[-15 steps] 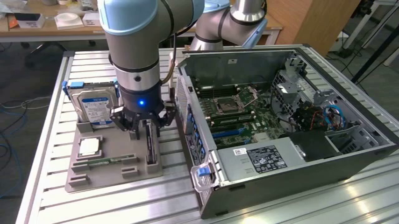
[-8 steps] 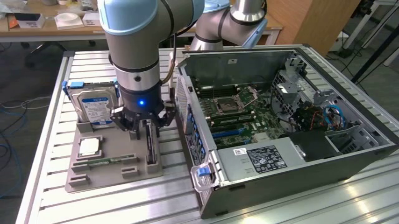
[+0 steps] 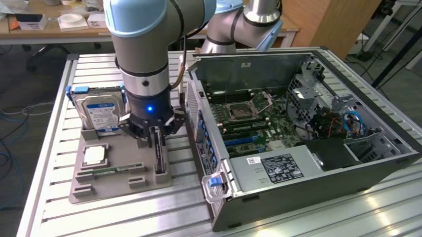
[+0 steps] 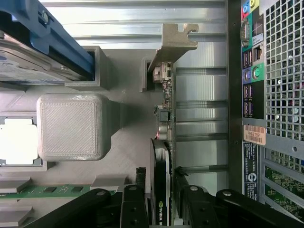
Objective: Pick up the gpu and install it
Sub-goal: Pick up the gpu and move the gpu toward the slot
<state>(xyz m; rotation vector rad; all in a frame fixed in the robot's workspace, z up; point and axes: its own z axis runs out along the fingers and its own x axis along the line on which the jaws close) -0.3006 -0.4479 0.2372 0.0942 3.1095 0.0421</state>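
In the exterior view, the gpu [image 3: 160, 160] is seen standing on its long edge in a slot of the grey tray [image 3: 105, 186], on the side of the tray nearest the open computer case [image 3: 316, 197]. Its long axis is laid along that edge of the tray, running from the near end away toward the hard drive [image 3: 99, 113], which is held upright at the far end. The gripper [image 3: 157, 139] is lowered straight over the card, with its dark fingers set down around the card's upper edge. A processor [image 3: 96, 155] and a green memory stick [image 3: 108, 171] are kept on the same tray, toward the exterior view's left. In the wrist view, the gpu [image 4: 164, 118] is met edge-on as a thin strip, and its pale metal bracket [image 4: 176, 40] is found at the end away from the gripper [image 4: 160, 187], level with the hard drive [image 4: 33, 57]. The jaws are partly spread and placed one on each side of the card's black cooler; a thin dark gap is left beside one of the fingers [image 4: 141, 183], so the card is straddled, not pinched.
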